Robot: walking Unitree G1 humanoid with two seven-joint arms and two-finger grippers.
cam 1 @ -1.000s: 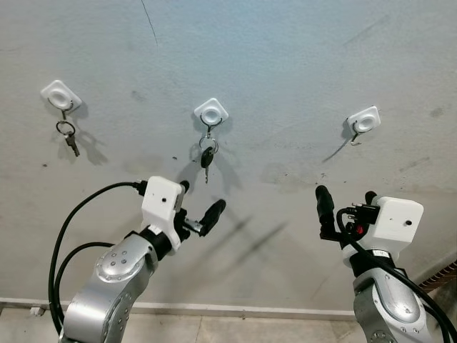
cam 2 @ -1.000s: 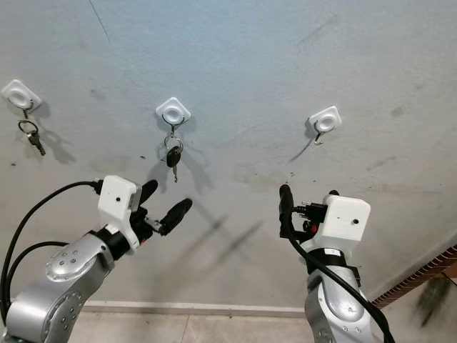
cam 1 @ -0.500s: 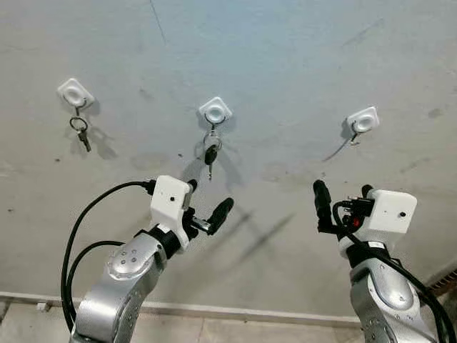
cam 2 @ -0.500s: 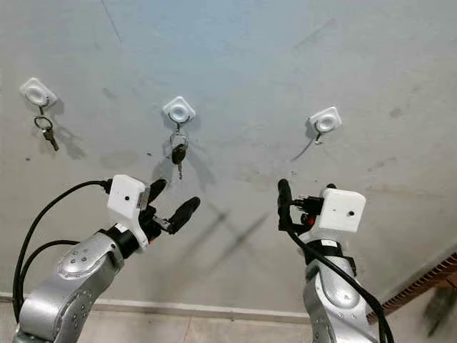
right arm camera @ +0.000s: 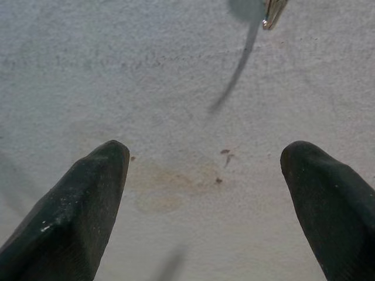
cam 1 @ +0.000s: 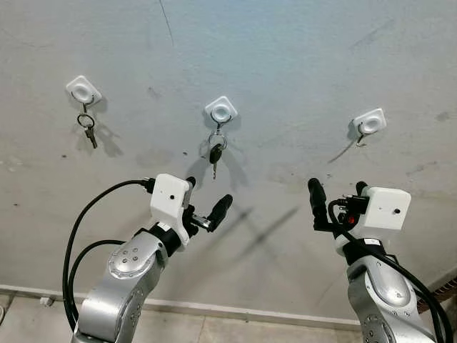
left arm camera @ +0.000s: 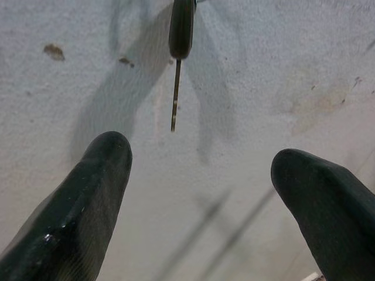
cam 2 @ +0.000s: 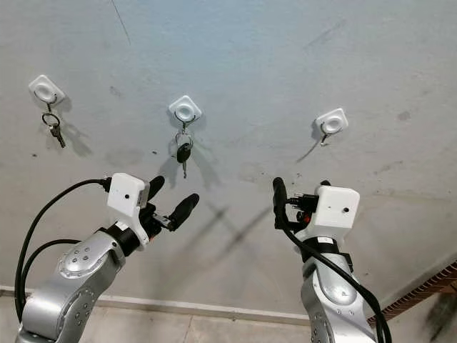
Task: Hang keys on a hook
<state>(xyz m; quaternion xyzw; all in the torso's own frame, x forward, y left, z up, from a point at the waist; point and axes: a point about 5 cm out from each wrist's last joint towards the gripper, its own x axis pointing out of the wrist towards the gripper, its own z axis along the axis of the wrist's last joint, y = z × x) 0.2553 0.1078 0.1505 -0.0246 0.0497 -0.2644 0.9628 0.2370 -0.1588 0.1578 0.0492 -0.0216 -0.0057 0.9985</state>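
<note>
Three white hooks sit in a row on the grey wall. The left hook (cam 1: 83, 90) carries a small key ring (cam 1: 88, 128). A black-headed key (cam 1: 214, 153) hangs from the middle hook (cam 1: 221, 111). The right hook (cam 1: 370, 121) has a bare metal prong. My left gripper (cam 1: 207, 196) is open and holds nothing, just below the black-headed key (left arm camera: 180, 35), a short way off the wall. My right gripper (cam 1: 337, 191) is open and holds nothing too, below the right hook, whose prong tip (right arm camera: 272, 12) shows at the frame edge.
A pale skirting strip (cam 1: 250, 313) runs along the foot of the wall above the floor. A brick edge (cam 2: 428, 289) shows at the lower right. A black cable (cam 1: 75, 236) loops from my left arm.
The whole picture has shifted, so the camera moved. Both arms hold much the same raised pose, the right one drawn slightly inward. Both grippers stay open.
</note>
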